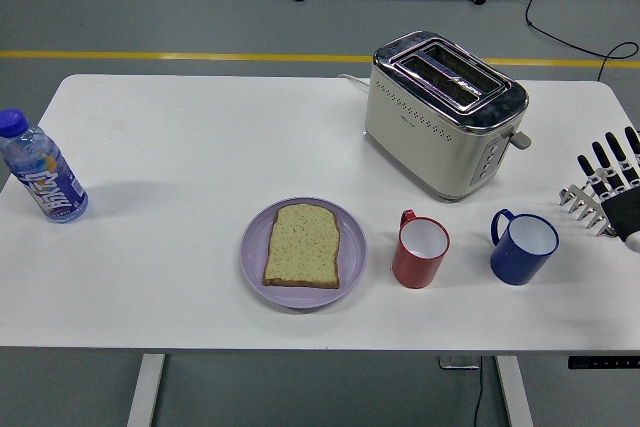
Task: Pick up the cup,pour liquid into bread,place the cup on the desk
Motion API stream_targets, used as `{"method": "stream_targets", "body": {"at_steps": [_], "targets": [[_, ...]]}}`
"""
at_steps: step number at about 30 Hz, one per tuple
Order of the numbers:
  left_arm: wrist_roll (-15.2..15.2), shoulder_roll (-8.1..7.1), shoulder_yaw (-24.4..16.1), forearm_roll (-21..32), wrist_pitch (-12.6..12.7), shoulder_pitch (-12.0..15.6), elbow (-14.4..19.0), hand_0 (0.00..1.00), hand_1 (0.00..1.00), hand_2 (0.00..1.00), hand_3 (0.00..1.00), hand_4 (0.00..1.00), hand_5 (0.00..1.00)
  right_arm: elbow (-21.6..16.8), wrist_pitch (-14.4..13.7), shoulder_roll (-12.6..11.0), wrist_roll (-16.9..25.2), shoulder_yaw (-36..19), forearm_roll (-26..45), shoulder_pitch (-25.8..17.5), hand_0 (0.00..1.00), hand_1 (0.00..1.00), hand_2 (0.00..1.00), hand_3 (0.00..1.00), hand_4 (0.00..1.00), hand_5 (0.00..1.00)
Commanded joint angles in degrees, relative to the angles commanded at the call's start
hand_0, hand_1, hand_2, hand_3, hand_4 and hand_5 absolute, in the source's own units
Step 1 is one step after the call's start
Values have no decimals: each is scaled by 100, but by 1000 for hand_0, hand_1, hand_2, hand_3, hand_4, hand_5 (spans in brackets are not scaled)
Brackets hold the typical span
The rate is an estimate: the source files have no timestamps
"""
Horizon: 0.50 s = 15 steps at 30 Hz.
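Head view
Right hand: black five-fingered hand (612, 169) at the right edge, fingers straight and spread, grasping nothing, above a small silver toast rack (586, 207).
Blue cup: glossy blue mug (524, 247) upright on the white table (180, 137), left of the hand, not touched.
Red cup: red mug with white inside (420, 250), upright between blue mug and plate.
Bread: one slice of toast (303, 244) flat on a round lilac plate (256, 257).
Toaster: cream and chrome two-slot toaster (443, 112) behind the mugs.
Bottle: clear plastic bottle with blue cap (41, 169) near the left edge.
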State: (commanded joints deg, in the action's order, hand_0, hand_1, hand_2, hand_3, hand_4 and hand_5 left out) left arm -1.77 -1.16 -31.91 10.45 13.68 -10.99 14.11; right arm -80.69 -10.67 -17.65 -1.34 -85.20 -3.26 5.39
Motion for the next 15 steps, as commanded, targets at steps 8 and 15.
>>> {"method": "stream_targets", "body": {"at_steps": [8, 15], "targets": [[-17, 9, -49, -77, 6, 27, -2, 690, 756, 773, 611, 396, 998, 172, -71, 15, 14, 3, 94, -11, 729, 638, 678, 688, 671, 417], [-32, 13, -92, -153, 4, 45, -6, 690, 756, 773, 611, 396, 998, 261, -30, 27, 29, -14, -16, -17, 726, 635, 676, 682, 666, 417]]}}
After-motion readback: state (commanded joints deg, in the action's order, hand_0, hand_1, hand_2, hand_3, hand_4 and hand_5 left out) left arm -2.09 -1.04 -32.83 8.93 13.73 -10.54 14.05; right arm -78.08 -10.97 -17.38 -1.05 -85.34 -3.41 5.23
